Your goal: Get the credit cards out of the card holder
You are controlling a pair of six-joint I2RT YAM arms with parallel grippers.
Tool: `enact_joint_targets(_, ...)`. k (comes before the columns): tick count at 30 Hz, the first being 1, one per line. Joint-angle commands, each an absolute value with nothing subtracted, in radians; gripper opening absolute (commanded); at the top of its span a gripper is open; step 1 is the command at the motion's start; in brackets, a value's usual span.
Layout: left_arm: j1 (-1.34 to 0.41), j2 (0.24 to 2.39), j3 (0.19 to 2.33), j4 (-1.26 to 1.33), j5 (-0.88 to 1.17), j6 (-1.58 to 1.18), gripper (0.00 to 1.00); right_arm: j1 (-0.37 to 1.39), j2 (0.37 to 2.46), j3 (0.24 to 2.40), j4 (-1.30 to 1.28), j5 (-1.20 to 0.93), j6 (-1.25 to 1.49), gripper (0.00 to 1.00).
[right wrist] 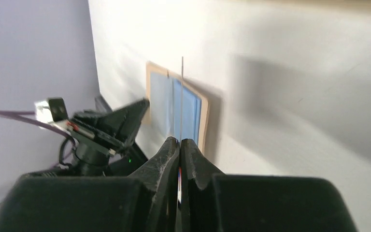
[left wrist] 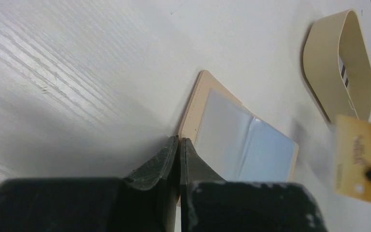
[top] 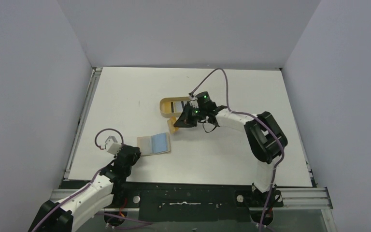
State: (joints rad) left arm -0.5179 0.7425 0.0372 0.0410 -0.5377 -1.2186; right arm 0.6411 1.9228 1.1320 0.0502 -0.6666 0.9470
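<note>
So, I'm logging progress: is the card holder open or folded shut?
Open. The card holder lies spread flat on the table, both inner panels facing up in the top and left wrist views.

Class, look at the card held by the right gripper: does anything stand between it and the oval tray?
Nothing visible does. The card, shut in the right gripper, is clear of the card holder and held just beside the tray, with no object between them.

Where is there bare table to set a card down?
Bare table lies left of the tray and far right beyond the right arm. Crowded between tray and wallet, where the right gripper holds a card.
</note>
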Motion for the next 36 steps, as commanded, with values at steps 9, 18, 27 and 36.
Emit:
enact_joint_targets(9,-0.522,0.745,0.082,0.054,-0.545,-1.162,0.0,0.501,2.03,1.591,-0.187,-0.547,0.736,0.0)
enact_joint_targets(18,-0.522,0.703,0.072,0.029,-0.543,-1.163,0.0,0.513,2.202,1.696,-0.16,-0.526,0.757,0.0)
enact_joint_targets(27,-0.522,0.722,0.069,0.044,-0.536,-1.164,0.0,0.545,2.275,1.729,-0.14,-0.525,0.77,0.0)
enact_joint_targets(36,-0.522,0.711,0.068,0.033,-0.536,-1.166,0.0,0.581,2.322,1.789,-0.16,-0.533,0.769,0.0)
